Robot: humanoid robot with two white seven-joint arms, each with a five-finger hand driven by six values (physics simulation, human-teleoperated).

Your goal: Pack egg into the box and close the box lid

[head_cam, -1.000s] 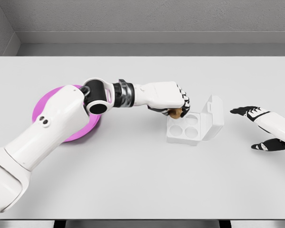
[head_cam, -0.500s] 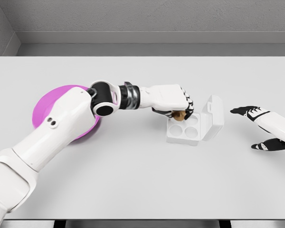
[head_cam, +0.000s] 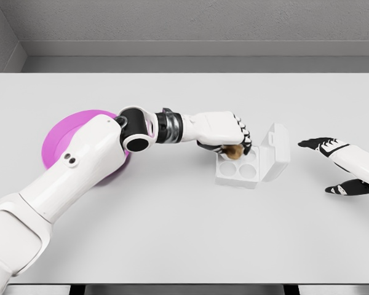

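A small white egg box lies open on the table, its lid standing up on the right side. My left hand hovers over the box's far left cup, its fingers curled around a brown egg that sits right at that cup. The two near cups show as round hollows. My right hand rests open on the table to the right of the box, apart from it.
A magenta plate lies at the left, mostly covered by my left forearm. The table's front edge runs along the bottom of the view, and a grey wall stands behind the table.
My left hand has carried the egg a little to the right and down, from the box's left rim to over its far left cup. The right hand has stayed still.
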